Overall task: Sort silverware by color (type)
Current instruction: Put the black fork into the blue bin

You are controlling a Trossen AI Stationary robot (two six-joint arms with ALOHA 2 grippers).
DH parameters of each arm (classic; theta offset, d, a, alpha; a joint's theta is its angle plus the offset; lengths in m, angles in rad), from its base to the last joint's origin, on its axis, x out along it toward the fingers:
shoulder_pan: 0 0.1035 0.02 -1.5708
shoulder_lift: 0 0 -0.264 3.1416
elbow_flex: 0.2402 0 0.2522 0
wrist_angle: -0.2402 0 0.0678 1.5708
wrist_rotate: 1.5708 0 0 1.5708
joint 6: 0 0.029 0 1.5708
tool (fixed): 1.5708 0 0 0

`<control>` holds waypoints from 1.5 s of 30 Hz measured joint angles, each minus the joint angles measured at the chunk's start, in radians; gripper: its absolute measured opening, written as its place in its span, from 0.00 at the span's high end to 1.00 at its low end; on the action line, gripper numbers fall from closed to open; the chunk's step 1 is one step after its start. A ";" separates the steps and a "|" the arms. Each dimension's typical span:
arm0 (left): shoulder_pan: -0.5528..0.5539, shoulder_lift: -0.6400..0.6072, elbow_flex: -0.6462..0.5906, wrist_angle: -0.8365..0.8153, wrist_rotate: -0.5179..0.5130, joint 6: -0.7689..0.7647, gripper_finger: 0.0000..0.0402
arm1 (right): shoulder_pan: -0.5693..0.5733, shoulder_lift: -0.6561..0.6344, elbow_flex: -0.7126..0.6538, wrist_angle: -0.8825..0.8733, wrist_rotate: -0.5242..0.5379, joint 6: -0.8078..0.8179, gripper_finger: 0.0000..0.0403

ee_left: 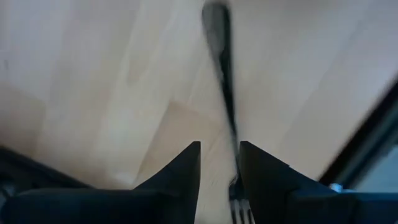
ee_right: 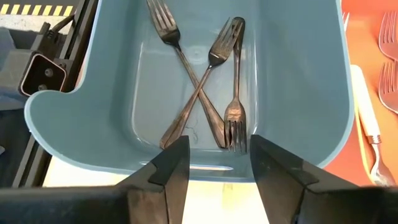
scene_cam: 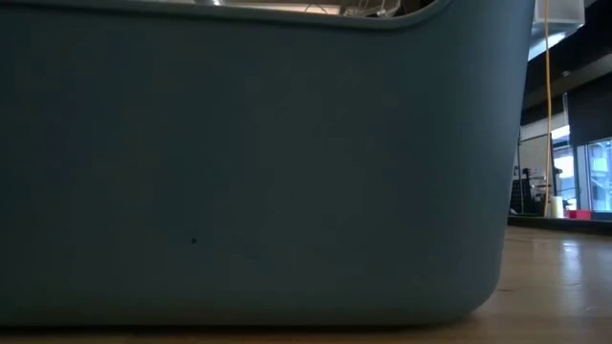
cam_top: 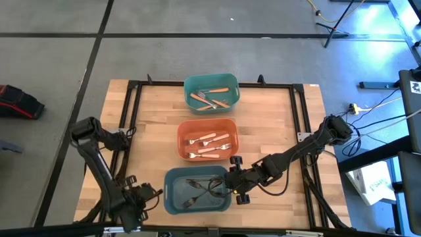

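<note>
Now I see my right gripper (ee_right: 214,168) open and empty over the blue-grey bin (cam_top: 172,197) at lower centre; inside lie three dark metal forks (ee_right: 205,81). My left gripper (ee_left: 219,180) is open above a fourth, dark fork (ee_left: 224,93) at lower left.

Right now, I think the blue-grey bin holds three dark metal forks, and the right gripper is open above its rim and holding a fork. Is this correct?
Not quite. The right wrist view shows the right gripper open and empty above the blue-grey bin. The three dark metal forks do lie inside it.
</note>
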State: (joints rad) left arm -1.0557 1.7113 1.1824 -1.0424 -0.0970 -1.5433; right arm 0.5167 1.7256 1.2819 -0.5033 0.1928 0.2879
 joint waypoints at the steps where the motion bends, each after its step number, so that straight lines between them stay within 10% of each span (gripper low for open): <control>1: 0.000 0.020 0.000 0.001 0.025 -0.004 0.74 | 0.000 0.000 0.000 0.001 0.000 -0.005 0.60; 21: -0.058 0.076 -0.157 0.306 0.067 -0.156 0.75 | 0.000 0.000 -0.001 -0.001 0.028 -0.056 0.60; 45: -0.048 -0.027 -0.203 0.202 0.013 -0.077 0.98 | 0.000 -0.004 -0.001 -0.024 0.060 -0.064 0.60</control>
State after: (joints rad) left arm -1.1038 1.6842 0.9798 -0.8402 -0.0841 -1.6203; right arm 0.5167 1.7214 1.2812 -0.5270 0.2525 0.2241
